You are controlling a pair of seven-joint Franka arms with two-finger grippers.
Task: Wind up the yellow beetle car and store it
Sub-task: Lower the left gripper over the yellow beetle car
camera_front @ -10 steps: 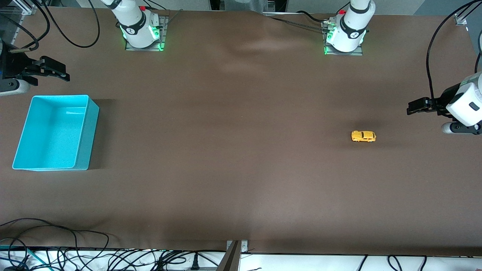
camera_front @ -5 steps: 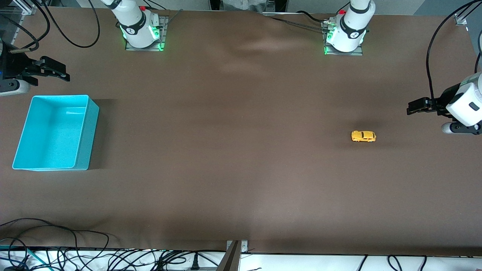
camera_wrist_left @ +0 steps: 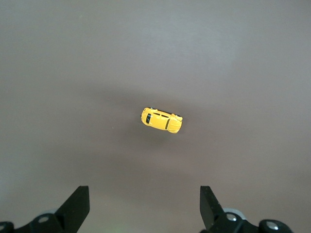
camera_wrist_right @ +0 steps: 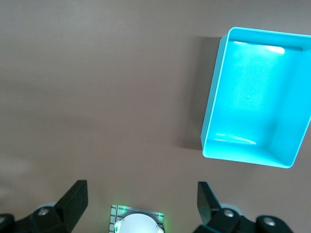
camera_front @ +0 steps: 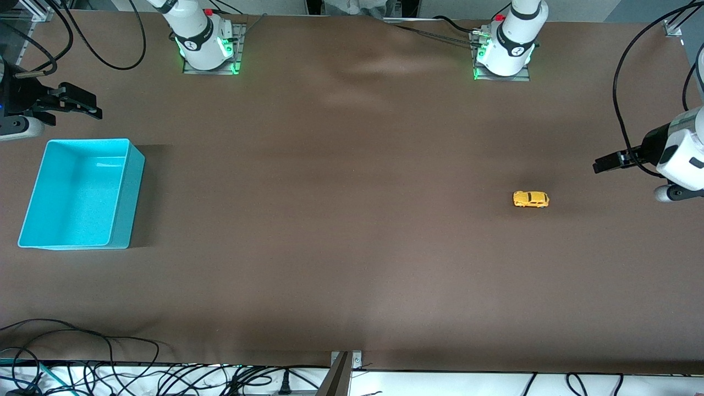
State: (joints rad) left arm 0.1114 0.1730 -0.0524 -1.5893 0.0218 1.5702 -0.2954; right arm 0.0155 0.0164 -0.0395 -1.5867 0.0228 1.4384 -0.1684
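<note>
The yellow beetle car (camera_front: 531, 199) stands on its wheels on the brown table (camera_front: 352, 247), toward the left arm's end, with nothing touching it (its length runs along the table). The left gripper (camera_front: 605, 164) hangs in the air near the car, at that same end, jaws spread wide and holding nothing. At the right arm's end sits the turquoise bin (camera_front: 124, 220), well apart from the car. The right gripper (camera_front: 88, 109) hovers near the bin, jaws likewise wide and empty.
</note>
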